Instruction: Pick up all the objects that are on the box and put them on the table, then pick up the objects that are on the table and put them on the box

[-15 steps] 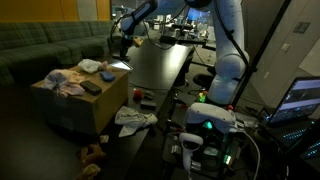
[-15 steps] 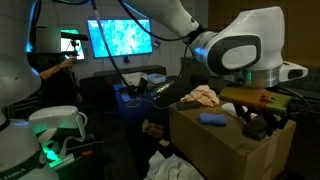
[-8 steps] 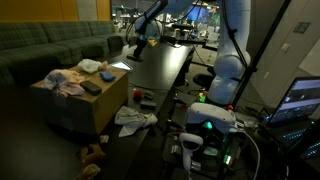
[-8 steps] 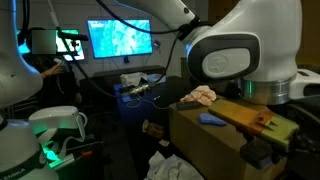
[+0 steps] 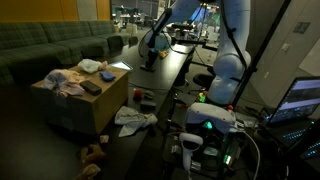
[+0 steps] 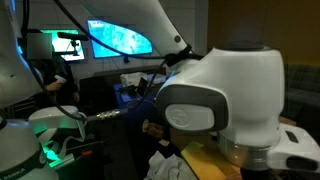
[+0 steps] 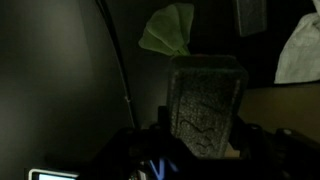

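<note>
One dark grey block [image 7: 205, 95], clamped in end effector [image 7: 205, 150] above black surface [image 5: 165, 70].
Probably light, soft.

Both exterior views are dim. Far bright lights [image 5: 195, 10] lay a dull sheen on the long black table [image 5: 162, 70]. A blue-lit monitor [image 6: 125, 38] glows far left; the near white robot arm [image 6: 220, 100] looms blurred. The wrist view is murky, grainy, nearly black.

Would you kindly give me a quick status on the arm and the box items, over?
Gripper over table, shut on grey block. Several cloths lie on box. Green cloth ahead in wrist view.
</note>
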Robot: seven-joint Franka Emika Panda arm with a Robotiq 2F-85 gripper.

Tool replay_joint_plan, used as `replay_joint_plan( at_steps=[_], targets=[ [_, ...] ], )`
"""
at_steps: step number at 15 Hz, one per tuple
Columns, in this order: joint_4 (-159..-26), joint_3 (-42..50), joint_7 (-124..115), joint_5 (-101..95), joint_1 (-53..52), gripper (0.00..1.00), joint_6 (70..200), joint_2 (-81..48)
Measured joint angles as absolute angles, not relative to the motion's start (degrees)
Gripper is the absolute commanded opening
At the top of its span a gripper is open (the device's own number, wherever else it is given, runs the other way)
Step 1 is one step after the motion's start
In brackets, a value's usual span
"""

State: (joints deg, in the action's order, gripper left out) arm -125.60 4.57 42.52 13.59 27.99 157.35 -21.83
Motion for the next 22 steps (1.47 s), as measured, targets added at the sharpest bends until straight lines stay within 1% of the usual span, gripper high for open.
replay_joint_plan(
  at_steps=[5, 10, 14, 22],
  targets=[
    [-127.9, 5.0, 39.8, 13.1, 28.9, 0.31, 168.8, -29.6],
    [-126.8, 7.9, 30.6, 5.9, 29.1, 0.31, 178.8, -39.1],
    [-122.5, 10.4, 23.3, 1.2, 29.2, 0.31, 180.3, -46.5],
    [-113.2, 10.3, 17.2, 0.1, 29.2, 0.31, 180.0, -56.3]
  ],
)
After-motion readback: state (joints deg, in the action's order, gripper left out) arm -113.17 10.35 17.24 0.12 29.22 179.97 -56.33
